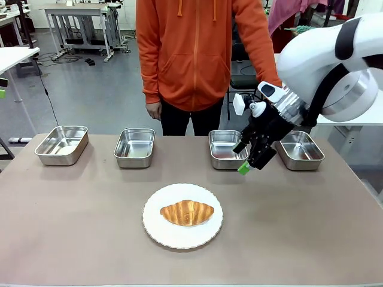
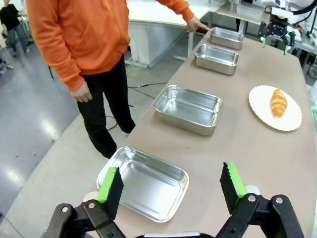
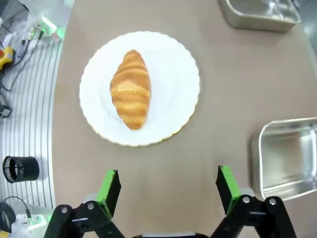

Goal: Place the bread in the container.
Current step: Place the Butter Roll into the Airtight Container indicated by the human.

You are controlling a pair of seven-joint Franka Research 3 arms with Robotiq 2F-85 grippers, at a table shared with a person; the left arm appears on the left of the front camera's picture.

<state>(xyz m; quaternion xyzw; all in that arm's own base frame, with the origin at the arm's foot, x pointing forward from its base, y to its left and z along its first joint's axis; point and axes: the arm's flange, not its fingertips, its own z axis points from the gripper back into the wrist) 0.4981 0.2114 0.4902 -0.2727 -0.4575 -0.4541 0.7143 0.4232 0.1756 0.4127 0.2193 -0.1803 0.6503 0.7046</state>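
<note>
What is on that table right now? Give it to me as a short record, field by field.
bread: croissant lying on the white plate, not gripped
containers: four empty steel trays in a far row, from the robot's left: first, second, third, fourth
right gripper: open, raised above the table, holding nothing
left gripper: open, above the first tray's end of the table
person: standing at the far side, one hand at the table edge by the fourth tray
task state: bread not yet in any tray
</note>
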